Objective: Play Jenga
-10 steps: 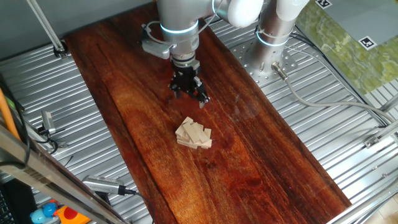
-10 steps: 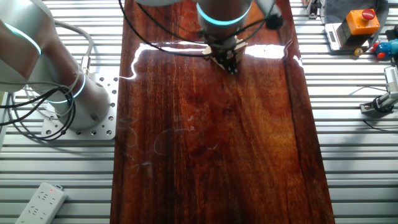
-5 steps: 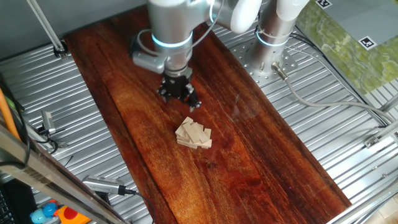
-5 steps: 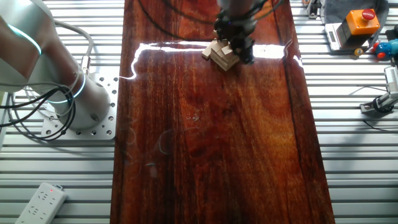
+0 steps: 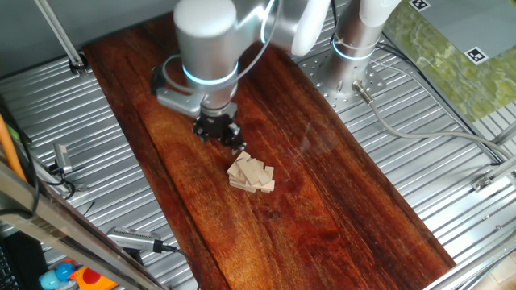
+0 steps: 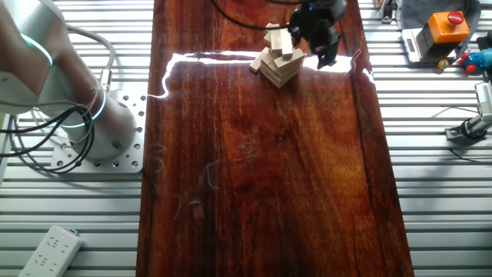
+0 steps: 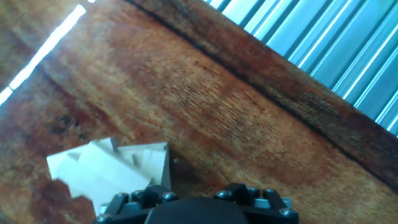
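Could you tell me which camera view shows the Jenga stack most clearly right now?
One fixed view shows the Jenga stack best: whole, unobstructed, on the board beside the gripper. The other fixed view shows it small, in glare, near the far edge. The hand view shows only a blurred part.

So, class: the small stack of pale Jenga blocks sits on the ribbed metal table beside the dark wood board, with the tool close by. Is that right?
Not quite. The Jenga blocks sit on the dark wood board itself, not on the ribbed metal beside it; one fixed view shows this. The tool is indeed close by.
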`<state>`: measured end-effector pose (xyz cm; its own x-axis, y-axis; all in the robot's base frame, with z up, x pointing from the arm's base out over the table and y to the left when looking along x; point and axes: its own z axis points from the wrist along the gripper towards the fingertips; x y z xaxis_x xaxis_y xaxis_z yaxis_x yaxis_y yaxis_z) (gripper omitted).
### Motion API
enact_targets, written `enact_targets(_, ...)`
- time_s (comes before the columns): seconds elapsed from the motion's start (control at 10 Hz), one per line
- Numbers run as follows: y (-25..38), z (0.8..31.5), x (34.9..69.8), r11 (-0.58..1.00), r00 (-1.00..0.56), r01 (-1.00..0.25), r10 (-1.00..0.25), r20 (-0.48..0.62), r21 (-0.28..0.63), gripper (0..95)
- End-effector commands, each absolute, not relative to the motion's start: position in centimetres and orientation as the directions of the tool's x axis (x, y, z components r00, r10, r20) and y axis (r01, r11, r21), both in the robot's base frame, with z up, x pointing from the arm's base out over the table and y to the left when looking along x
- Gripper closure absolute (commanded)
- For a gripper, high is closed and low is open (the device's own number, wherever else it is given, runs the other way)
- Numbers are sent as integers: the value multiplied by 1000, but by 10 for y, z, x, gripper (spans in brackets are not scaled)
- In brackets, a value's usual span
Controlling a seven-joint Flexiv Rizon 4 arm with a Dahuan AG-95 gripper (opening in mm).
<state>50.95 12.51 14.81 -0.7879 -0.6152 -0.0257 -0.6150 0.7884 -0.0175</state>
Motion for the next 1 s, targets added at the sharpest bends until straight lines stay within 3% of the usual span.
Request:
enact_targets(0.1, 125, 138, 521, 791, -791, -611, -612, -26, -19, 950)
enact_targets(1.0, 116, 109, 535, 791, -791, -612, -612, -20, -1, 950)
